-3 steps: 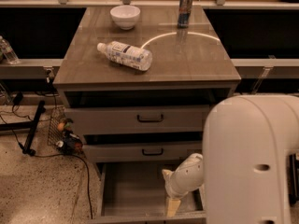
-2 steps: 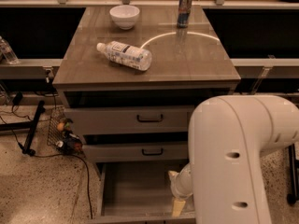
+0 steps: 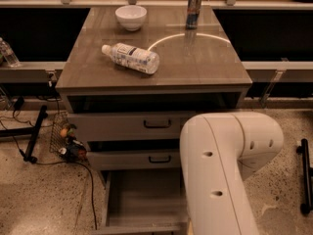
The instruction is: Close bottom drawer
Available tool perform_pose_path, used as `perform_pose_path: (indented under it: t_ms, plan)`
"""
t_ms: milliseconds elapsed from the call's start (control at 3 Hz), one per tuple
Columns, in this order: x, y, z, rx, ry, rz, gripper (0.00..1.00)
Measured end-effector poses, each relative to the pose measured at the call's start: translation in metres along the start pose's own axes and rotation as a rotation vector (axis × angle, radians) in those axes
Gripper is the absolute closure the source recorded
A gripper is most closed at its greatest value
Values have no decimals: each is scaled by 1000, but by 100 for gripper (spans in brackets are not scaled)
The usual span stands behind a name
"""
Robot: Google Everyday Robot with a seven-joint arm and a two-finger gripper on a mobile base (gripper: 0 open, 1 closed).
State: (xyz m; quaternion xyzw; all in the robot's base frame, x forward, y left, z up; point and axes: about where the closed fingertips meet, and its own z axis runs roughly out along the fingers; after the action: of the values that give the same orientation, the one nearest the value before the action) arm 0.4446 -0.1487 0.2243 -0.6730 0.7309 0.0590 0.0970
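The bottom drawer (image 3: pixel 139 199) is pulled out towards me, and its long grey tray lies open below the two upper drawers. Its short front panel (image 3: pixel 137 228) runs along the lower edge of the view; its handle does not show. My white arm (image 3: pixel 225 170) reaches down over the right side of the tray and fills the lower right of the view. My gripper is hidden behind the arm, low by the drawer's right side. The middle drawer (image 3: pixel 132 159) and the top drawer (image 3: pixel 127 125) sit only slightly out.
On the cabinet top (image 3: pixel 205 62) lie a plastic bottle (image 3: pixel 131 58) on its side, a white bowl (image 3: pixel 130 17) and an upright can (image 3: pixel 193 3). Cables and a small wire basket (image 3: pixel 63 136) sit on the floor at left. A black stand (image 3: pixel 305 175) is at right.
The arm has swung left and lower. It now covers the gripper, which showed earlier over the right part of the open tray. The drawer has not visibly moved.
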Motion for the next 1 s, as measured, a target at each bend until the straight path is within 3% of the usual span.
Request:
perform_pose_path:
  t_ms: [333, 1000]
  plan:
    - [8, 11, 28, -10, -17, 22, 4]
    - [-4, 4, 47, 12, -62, 24, 44]
